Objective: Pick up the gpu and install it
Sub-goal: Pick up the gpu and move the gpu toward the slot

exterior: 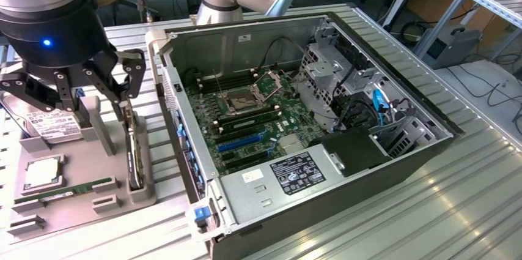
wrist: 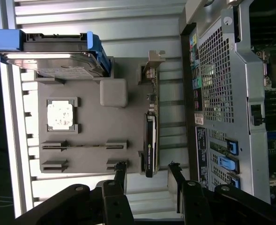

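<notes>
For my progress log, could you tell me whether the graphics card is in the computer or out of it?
Out: the graphics card stands on edge in the grey holder beside the open case.

A ribbed, silver metal table (exterior: 456, 211) (wrist: 105, 28) carries everything. Two things lie directly on it. One is an open computer case (exterior: 326, 211) (wrist: 217, 84), lying on its side with its inside facing up. The other is a flat grey fixture (exterior: 82, 162) (wrist: 95, 126), just beside the case on the exterior view's left, with a strip of bare table between them. The fixture bears a hard drive (exterior: 53, 126) (wrist: 53, 58) at one end, a square processor (exterior: 43, 173) (wrist: 60, 115) in a recess, a narrow green memory stick (exterior: 65, 191) (wrist: 84, 146) in a slot, and the gpu (exterior: 134, 150) (wrist: 150, 145) standing on edge along the side nearest the case.
</notes>
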Controlling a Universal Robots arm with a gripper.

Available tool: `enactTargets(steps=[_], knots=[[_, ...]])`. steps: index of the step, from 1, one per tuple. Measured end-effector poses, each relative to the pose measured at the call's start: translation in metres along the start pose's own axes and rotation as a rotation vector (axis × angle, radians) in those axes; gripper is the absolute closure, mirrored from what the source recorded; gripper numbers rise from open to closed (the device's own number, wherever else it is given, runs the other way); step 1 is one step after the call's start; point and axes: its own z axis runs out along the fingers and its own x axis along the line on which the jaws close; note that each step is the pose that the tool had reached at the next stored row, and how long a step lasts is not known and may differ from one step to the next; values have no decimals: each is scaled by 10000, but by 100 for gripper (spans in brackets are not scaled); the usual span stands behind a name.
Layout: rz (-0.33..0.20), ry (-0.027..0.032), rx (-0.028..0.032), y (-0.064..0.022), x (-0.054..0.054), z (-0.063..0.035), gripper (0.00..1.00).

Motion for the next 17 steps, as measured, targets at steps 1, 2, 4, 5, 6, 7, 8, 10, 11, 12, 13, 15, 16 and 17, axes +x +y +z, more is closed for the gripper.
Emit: enactTargets(steps=[1, 2, 4, 5, 6, 7, 8, 10, 11, 12, 13, 15, 16, 17], knots=[[0, 0, 0, 0, 0, 2, 52], [0, 0, 0, 0, 0, 4, 52], [1, 0, 0, 0, 0, 9, 52], [0, 0, 0, 0, 0, 10, 52], [0, 0, 0, -1, 0, 12, 52], [0, 0, 1, -1, 0, 14, 52], [0, 0, 0, -1, 0, 16, 52], [0, 0, 0, -1, 1, 20, 52], [0, 0, 0, -1, 1, 22, 52], [0, 0, 1, -1, 1, 23, 52], [0, 0, 1, -1, 1, 25, 52], [0, 0, 0, -1, 1, 29, 52], [0, 0, 0, -1, 1, 31, 52], [0, 0, 0, -1, 1, 34, 52]])
